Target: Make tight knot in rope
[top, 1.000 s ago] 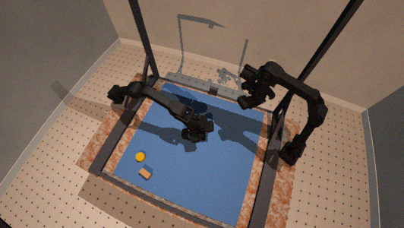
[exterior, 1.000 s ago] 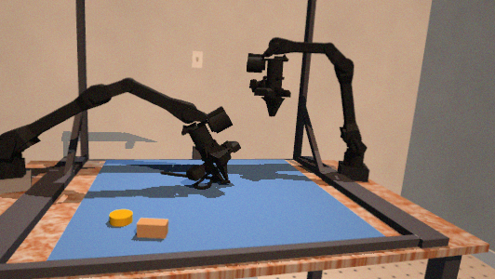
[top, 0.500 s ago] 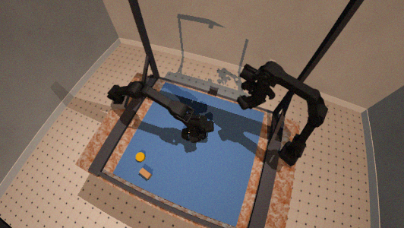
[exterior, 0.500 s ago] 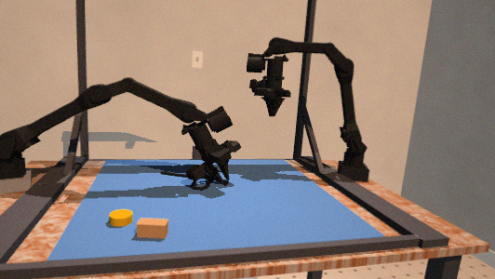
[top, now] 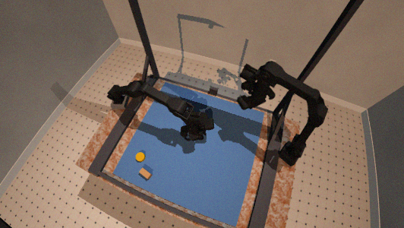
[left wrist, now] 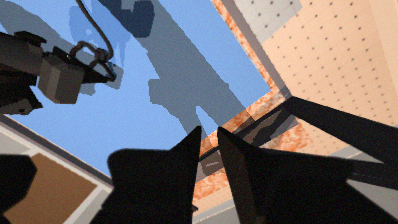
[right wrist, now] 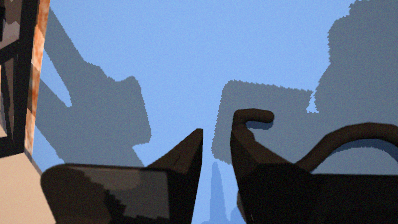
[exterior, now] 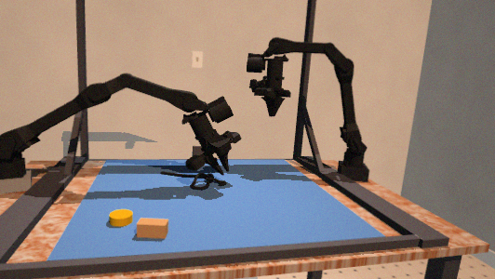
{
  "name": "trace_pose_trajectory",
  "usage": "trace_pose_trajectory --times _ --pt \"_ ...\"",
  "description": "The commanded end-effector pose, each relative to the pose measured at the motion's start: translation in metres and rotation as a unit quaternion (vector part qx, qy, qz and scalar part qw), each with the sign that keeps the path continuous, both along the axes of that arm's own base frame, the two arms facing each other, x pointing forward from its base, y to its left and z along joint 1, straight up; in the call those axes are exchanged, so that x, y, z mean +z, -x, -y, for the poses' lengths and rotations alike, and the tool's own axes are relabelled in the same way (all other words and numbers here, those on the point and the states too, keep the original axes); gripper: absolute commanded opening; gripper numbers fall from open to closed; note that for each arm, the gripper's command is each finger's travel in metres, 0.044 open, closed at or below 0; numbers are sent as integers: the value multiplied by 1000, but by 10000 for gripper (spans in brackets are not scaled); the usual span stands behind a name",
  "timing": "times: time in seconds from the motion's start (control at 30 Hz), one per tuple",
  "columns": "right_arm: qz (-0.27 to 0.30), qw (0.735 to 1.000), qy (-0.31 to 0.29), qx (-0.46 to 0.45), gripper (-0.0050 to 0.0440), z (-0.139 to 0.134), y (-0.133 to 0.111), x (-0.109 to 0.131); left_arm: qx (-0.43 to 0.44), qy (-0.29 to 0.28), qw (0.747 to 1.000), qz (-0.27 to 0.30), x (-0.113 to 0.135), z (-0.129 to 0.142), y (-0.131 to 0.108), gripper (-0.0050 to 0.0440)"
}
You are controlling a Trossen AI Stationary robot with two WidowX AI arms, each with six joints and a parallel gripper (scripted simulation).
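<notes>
Rope point(exterior: 179, 174) point(left wrist: 102, 31) point(right wrist: 370, 130): one, looped | left gripper point(top: 244, 102) point(exterior: 273, 113) point(left wrist: 210, 128), right gripper point(top: 193, 134) point(exterior: 224, 172) point(left wrist: 111, 78) point(right wrist: 217, 129): two, slightly spread | yellow disc point(top: 140, 156) point(exterior: 121, 218): one | orange block point(top: 145, 173) point(exterior: 153, 228): one

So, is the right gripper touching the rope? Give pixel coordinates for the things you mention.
Cannot tell: in the right wrist view, the right gripper point(top: 194, 134) point(exterior: 224, 173) point(left wrist: 104, 78) point(right wrist: 216, 135) hides where the rope point(exterior: 179, 174) point(left wrist: 107, 38) point(right wrist: 370, 130) passes behind one finger; the exterior view settles neither contact nor gap.
</notes>
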State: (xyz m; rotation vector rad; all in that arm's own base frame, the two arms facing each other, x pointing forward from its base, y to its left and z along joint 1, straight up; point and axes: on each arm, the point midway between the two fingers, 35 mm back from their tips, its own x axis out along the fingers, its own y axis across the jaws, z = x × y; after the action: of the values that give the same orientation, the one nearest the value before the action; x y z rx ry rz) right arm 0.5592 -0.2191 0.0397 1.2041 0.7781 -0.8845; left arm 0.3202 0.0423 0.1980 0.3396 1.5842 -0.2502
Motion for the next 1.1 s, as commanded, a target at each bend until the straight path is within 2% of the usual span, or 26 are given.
trace_pose_trajectory --times 0.0,0.2,0.37,0.63,0.8,1.07 --pt "34 999 13 4 85 1 -6 46 3 -3 1000 13 8 0 1 85" --pt "36 999 14 4 85 1 -6 51 3 -3 1000 13 8 0 1 85" --pt "48 999 19 4 85 1 -4 71 3 -3 1000 13 8 0 1 85" --pt "55 998 22 3 85 0 -3 81 3 -3 1000 13 8 0 1 85" --pt "70 997 28 3 85 0 -2 102 3 -3 1000 13 8 0 1 85" --pt "72 997 28 3 85 0 -2 104 3 -3 1000 13 8 0 1 85"
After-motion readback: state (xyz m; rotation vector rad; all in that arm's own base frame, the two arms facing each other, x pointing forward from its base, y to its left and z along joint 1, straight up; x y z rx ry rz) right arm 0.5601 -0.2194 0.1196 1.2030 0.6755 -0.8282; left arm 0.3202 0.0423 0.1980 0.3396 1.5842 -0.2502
